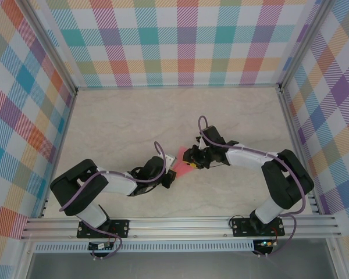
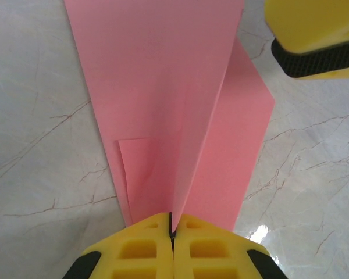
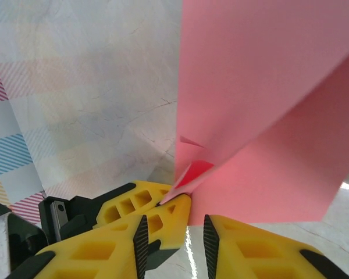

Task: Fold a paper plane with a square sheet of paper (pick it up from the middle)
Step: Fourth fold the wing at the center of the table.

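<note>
- While the left pincer is clamped shut on the plane at the narrow end of its centre crease, the right pincer stands with jaws apart and nothing between them, just beside that same end.
- From where I stand, the plane sits low over the table, between the two arms and towards the near side. Whether it rests on the surface I cannot tell.
- It is a slim pink wedge, with one panel lying flat and another rising from the crease.
- A small flap shows near the pinched end, and I cannot tell whether it is meant or a stray dog-ear.
- My read is that the folding is far along. The step in hand looks like shaping or sharpening the wings, with the left arm as the anchor.
- The next move, I'd say, calls for the right pincer to come in on the raised panel close to the crease. It should shut gently on the paper alone, not on the left fingers right beside it.
- The left clamp must not slacken meanwhile, or the thin sheet could swing or slip free.
- A slow stroke along the crease, not across it, looks safest, since such paper would buckle or tear easily.
</note>
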`<state>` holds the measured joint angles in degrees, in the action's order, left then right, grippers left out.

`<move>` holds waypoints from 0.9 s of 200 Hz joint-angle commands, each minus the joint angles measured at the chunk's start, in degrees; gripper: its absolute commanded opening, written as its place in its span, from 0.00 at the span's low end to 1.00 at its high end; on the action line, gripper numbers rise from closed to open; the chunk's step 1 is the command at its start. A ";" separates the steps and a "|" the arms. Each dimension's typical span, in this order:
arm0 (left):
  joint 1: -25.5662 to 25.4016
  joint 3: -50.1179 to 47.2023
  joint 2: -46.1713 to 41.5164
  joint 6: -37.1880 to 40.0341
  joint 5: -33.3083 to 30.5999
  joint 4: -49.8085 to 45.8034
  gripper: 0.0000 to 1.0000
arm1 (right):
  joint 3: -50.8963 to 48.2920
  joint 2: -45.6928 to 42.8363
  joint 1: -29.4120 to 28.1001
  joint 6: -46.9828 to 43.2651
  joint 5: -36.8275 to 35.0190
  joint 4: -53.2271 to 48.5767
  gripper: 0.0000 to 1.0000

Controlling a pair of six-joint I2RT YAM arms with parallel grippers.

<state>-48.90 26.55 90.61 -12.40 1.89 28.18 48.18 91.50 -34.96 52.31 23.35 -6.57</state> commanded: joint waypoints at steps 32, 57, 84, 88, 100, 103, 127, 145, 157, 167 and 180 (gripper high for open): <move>-0.76 1.58 0.50 -4.71 0.47 -2.03 0.05 | 0.31 3.32 0.16 -0.79 0.78 3.09 0.30; -0.81 1.41 0.49 -5.29 0.30 -1.74 0.05 | -0.93 2.83 0.16 -0.45 0.24 4.71 0.29; -0.82 1.65 0.36 -5.52 0.22 -2.22 0.05 | -2.68 2.63 0.16 0.66 -1.64 6.00 0.27; -0.82 1.66 0.36 -5.57 0.22 -2.33 0.05 | -3.03 2.57 0.16 0.84 -1.77 6.39 0.26; -0.77 1.58 0.33 -5.73 0.22 -2.24 0.05 | -3.22 2.86 0.15 1.37 -2.25 6.62 0.25; -0.79 1.54 0.35 -5.84 0.26 -2.20 0.05 | -3.14 3.03 0.16 1.38 -2.23 6.77 0.25; -0.78 1.33 0.31 -6.38 0.74 -1.79 0.05 | -2.77 4.38 0.16 2.05 -1.61 8.53 0.25; -0.82 1.41 0.27 -6.75 1.23 -1.97 0.05 | -2.65 5.25 0.16 2.44 -1.14 9.52 0.26; -0.76 1.50 0.10 -7.23 1.36 -1.96 0.07 | -2.49 5.71 0.16 2.44 -1.29 9.49 0.27; -0.77 1.61 -0.08 -7.65 1.51 -2.15 0.09 | -2.39 6.08 0.21 2.31 -1.39 9.38 0.29; -0.77 2.01 -0.24 -8.12 2.02 -2.29 0.13 | -2.37 6.64 0.14 2.35 -1.38 9.25 0.31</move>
<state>-48.90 27.18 90.65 -18.87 2.50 27.09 45.63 96.62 -34.96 54.41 21.74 1.19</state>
